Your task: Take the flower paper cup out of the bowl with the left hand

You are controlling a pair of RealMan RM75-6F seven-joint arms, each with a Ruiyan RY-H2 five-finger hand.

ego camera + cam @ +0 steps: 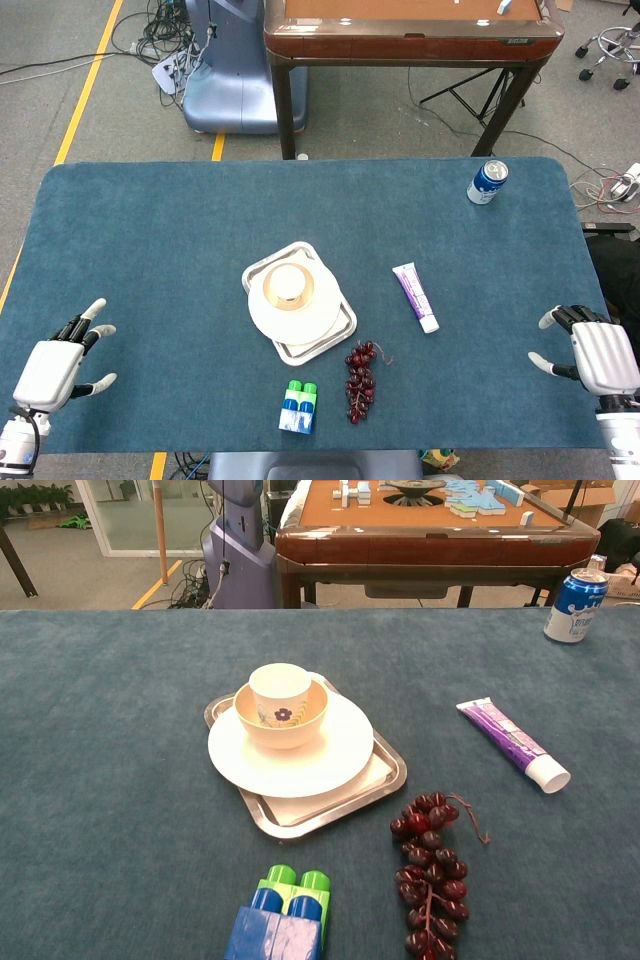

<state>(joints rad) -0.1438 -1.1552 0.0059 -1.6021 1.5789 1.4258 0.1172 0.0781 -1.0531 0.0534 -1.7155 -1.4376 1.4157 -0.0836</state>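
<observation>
Hovering over the blue tabletop's (150, 250) near-left corner, the left robot hand (52, 372) was spread wide and empty, well apart from its target. Nothing was done yet: the flower-printed paper cup (280, 694) stood upright in the cream bowl (310, 720), on a white plate (340, 755) in a metal tray (385, 775).

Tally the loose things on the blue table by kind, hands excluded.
Tableware: 4 - paper cup, bowl, plate, tray
Drink can: 1
Tube: 1
Grape bunch: 1
Toy block: 1
Total: 8
</observation>
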